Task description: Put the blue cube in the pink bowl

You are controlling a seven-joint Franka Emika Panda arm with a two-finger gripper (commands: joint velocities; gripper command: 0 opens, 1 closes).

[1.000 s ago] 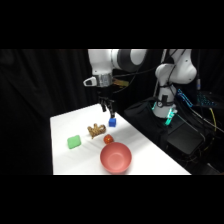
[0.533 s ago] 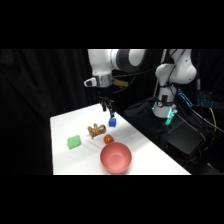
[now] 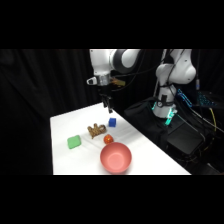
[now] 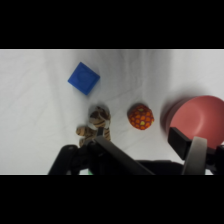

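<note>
Blue cube (image 3: 112, 122): it sits on the white bench (image 3: 75, 122), free and apart from all other things, on the far right of the group.
Pincer (image 3: 108, 106): it hangs above the bench, just up and left of the cube, holding nothing; its fingers are apart.
Pink bowl (image 3: 115, 157): it stands at the near edge, open side up and without content, so the cube can be dropped in from above.
Things between: a small red-orange ball (image 3: 108, 139) and a brown striped toy (image 3: 96, 130) lie between cube and bowl; probably the carry must pass over them.
Green block (image 3: 74, 142): it lies far left, out of the way.
</note>
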